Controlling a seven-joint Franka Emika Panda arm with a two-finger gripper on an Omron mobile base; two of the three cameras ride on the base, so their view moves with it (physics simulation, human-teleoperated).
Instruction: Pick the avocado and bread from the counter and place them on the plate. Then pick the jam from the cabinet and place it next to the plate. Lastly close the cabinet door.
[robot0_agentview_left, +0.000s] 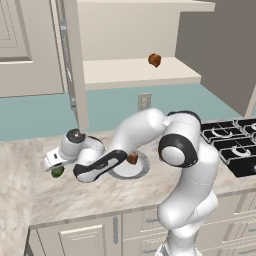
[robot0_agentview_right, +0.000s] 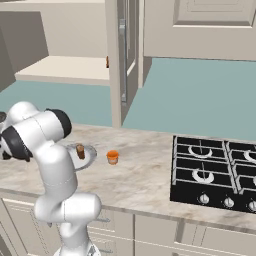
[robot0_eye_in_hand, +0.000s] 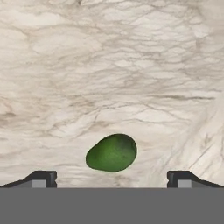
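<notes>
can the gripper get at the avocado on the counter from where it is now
Probably yes. The gripper is right above the avocado with its jaws wide open, and the fruit lies between them on bare counter with nothing near it.

The surface (robot0_eye_in_hand: 113, 65) looks like smooth, matt beige marble with grey veins; the avocado (robot0_eye_in_hand: 111, 152) has a dark green, faintly glossy skin.

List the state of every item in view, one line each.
avocado: lying on the counter, not gripped
claw: open, hovering over the avocado
bread: on the plate
jam: upright on the counter beside the plate
cabinet: door open, brown lump on shelf
</notes>
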